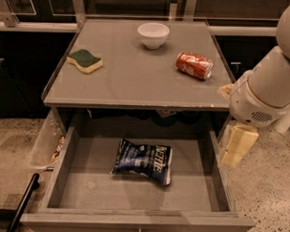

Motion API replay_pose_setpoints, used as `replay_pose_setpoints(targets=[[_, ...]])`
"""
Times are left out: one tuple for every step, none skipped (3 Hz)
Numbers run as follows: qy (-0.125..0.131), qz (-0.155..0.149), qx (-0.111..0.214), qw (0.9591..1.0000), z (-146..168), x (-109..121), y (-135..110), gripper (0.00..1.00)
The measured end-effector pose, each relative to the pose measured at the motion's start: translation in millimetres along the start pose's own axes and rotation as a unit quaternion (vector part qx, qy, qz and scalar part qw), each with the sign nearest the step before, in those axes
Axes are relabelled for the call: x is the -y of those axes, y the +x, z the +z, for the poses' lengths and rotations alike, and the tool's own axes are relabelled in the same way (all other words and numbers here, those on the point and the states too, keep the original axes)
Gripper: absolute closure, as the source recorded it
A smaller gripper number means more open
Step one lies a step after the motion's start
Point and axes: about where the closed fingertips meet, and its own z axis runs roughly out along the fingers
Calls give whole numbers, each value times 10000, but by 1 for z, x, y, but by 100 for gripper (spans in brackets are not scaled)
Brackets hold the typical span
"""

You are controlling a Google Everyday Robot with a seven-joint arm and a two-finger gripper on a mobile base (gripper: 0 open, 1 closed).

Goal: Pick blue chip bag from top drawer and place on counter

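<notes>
The blue chip bag lies flat on the bottom of the open top drawer, a little right of its middle, with white lettering facing up. The counter sits above the drawer. My gripper hangs cream-coloured below the white arm at the right, just outside the drawer's right wall. It is well apart from the bag and holds nothing that I can see.
On the counter stand a white bowl at the back, a red soda can lying on its side at the right, and a green sponge at the left. A clear plastic bin hangs left of the drawer. A black handle is at the lower left.
</notes>
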Motion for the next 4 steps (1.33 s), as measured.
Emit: replay_pose_setpoints(targets=[[0,0,0,10000,0,0,0,0],[-62,175,267,9995,24,-9,-4,0],[-297,529,692,9958,85,-24,-17,0],[-503,738,1059,9904,139,-33,-31,0]])
